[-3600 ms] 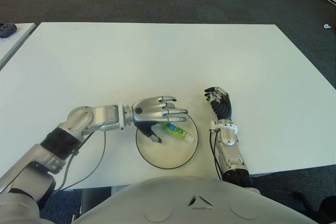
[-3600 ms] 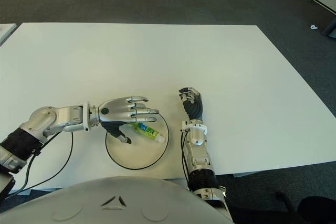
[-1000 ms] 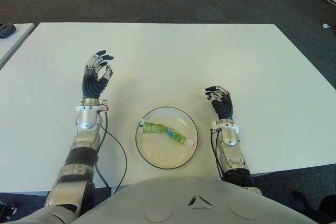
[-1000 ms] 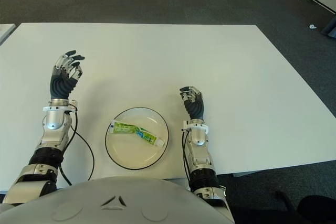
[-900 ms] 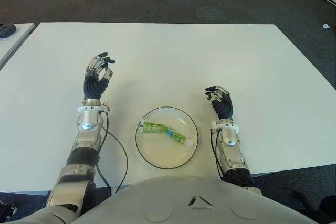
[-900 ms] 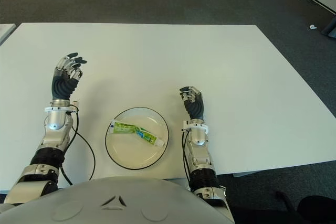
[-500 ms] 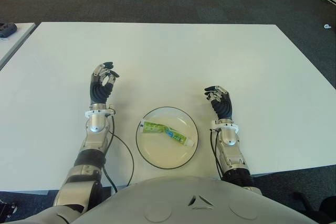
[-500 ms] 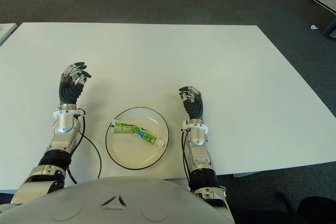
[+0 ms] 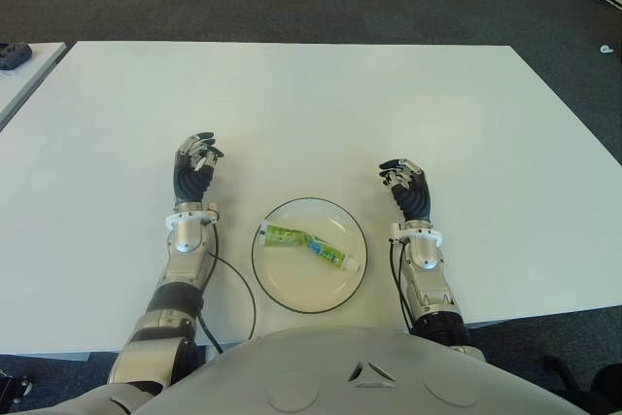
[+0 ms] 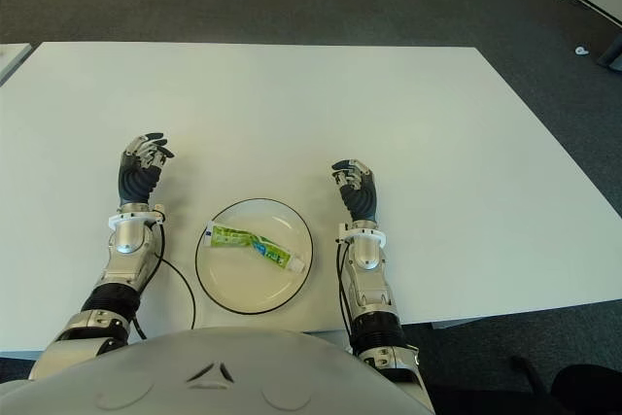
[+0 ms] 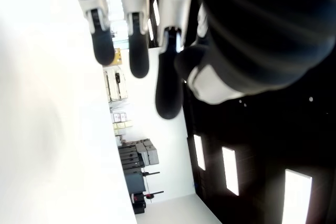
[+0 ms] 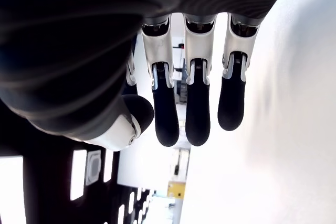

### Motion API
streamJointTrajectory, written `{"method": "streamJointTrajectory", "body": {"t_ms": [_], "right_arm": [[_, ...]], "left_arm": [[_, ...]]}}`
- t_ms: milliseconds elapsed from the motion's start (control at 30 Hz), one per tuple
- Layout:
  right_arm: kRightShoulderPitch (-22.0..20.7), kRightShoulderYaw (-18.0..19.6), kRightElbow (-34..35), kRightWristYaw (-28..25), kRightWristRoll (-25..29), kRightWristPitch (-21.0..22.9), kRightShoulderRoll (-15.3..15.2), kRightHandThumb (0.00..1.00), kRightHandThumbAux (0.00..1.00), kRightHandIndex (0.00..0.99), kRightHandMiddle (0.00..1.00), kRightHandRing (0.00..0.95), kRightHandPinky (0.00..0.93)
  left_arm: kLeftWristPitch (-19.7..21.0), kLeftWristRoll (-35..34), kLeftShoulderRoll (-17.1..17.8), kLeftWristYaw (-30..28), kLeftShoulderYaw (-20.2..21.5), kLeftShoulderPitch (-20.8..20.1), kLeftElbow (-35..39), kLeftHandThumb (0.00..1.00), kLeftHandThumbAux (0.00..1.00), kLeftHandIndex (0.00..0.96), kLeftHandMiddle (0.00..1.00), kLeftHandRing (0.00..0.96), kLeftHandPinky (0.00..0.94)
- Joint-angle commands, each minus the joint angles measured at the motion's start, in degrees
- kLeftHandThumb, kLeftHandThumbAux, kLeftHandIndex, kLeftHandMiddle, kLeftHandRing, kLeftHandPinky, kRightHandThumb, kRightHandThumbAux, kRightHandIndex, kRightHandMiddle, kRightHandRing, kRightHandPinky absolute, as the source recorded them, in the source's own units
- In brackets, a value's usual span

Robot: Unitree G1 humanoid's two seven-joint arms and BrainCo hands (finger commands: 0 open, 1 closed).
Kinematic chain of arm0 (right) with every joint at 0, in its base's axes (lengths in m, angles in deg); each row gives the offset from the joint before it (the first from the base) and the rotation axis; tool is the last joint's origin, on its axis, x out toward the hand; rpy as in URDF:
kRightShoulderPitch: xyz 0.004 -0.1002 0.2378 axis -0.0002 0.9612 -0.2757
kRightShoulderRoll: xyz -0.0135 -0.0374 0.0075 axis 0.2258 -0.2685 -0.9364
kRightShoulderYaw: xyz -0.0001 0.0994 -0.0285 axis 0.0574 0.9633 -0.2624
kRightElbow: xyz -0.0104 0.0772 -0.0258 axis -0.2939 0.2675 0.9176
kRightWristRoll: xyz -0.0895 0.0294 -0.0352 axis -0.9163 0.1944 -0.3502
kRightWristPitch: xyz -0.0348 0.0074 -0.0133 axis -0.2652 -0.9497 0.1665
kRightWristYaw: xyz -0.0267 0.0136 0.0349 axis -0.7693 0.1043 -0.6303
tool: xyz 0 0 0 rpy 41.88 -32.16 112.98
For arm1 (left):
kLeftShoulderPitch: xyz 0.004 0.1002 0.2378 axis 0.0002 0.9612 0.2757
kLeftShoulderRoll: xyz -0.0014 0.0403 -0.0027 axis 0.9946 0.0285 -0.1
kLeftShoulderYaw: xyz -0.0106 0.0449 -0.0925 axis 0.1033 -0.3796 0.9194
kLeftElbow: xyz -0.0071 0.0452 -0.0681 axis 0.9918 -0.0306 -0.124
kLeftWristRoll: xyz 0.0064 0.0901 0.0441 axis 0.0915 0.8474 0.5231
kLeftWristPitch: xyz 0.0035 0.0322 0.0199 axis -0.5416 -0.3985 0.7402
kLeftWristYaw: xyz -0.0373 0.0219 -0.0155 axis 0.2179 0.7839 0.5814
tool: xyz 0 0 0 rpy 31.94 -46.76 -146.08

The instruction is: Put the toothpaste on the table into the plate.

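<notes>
Since the earlier frames, the left robot hand [image 9: 195, 165] has let go and pulled back, now empty with fingers relaxed, left of the plate [image 9: 292, 293]. Toothpaste [image 9: 309, 244] lies inside the plate, between both hands. Right robot hand [image 9: 409, 191] idles right of it, loosely curled, empty. Task looks done.

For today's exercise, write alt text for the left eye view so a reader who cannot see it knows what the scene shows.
A green toothpaste tube lies inside a round plate at the near edge of a white table. The robot's left hand shows to the plate's left and its right hand to its right, both empty with fingers relaxed.
</notes>
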Motion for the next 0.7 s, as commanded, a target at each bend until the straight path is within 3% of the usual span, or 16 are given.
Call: {"method": "streamJointTrajectory", "body": {"t_ms": [33,700], "right_arm": [[-0.84,-0.06,-0.05,0.01,-0.05,1.24,0.11,0.705,0.731,0.421,0.443,0.442,0.452],[-1.23,-0.23,-0.15,0.58,-0.47,2.29,0.42,0.706,0.731,0.421,0.439,0.44,0.453]], "left_arm": [[-0.93,0.45,-1.13,0.36,-0.41,0.42,-2.13,0.703,0.715,0.433,0.587,0.586,0.556],[-1.26,0.24,-1.48,-0.87,-0.84,0.17,-4.92,0.703,0.716,0.432,0.581,0.585,0.553]]}}
